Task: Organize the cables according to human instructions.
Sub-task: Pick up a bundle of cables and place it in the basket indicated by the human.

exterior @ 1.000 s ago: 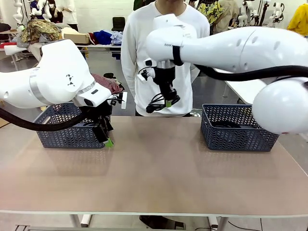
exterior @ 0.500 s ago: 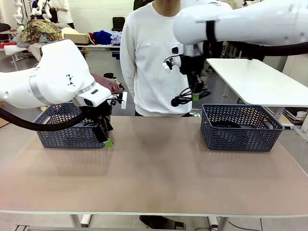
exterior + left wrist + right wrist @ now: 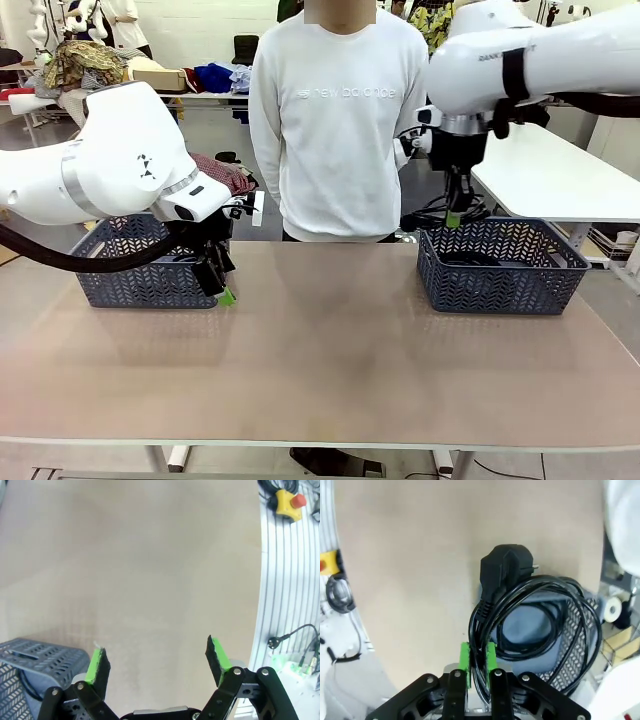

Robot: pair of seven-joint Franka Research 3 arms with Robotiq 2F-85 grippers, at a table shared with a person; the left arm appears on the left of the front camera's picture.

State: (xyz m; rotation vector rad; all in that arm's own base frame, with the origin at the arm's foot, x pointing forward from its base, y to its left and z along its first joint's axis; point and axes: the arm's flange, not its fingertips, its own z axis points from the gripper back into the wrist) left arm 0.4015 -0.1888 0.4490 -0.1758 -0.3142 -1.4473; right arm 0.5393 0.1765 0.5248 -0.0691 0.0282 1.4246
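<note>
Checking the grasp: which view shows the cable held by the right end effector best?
The right wrist view: the coiled cable and its plug sit close up, strands pinched between the right end effector's green pads. The front view shows the cable small and dark, hanging at the near rim of the right basket. The left wrist view adds nothing about it.

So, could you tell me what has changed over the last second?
The right gripper, still shut on a coiled cable, carried it from in front of the person rightward to above the right basket's near-left corner. The left gripper stayed open by the left basket.
</note>
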